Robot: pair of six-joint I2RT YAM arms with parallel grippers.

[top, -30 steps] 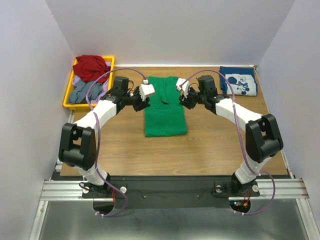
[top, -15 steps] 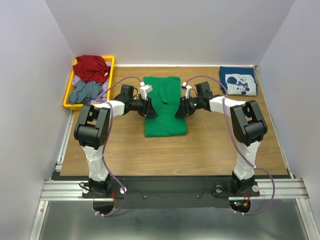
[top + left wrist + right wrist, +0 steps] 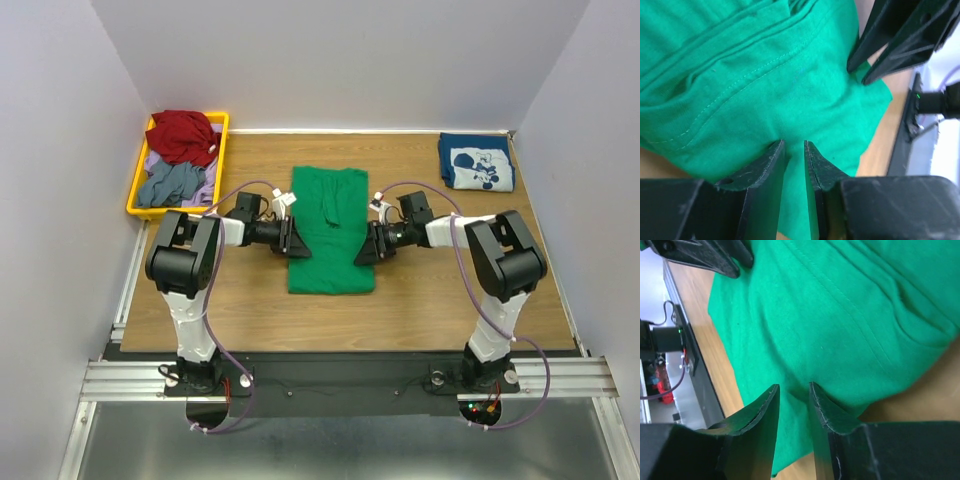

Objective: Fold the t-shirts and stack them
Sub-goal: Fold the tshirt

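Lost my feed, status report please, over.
Left gripper, right gripper: jaws nearly shut at side edges of plain green cloth t-shirt, grip unconfirmed. Shirt part-folded, lying flat. Nothing in the way.

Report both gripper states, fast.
Left gripper: closed, pinching the green t-shirt at its edge.
Right gripper: closed, pinching the same shirt's opposite edge.

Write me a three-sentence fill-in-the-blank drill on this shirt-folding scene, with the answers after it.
1. The t-shirt lying between the left tool and the right tool is ____ in colour.
2. The navy t-shirt lies folded at the far ____ corner.
3. The red garment sits in a ____ bin.

Missing words: green; right; yellow.
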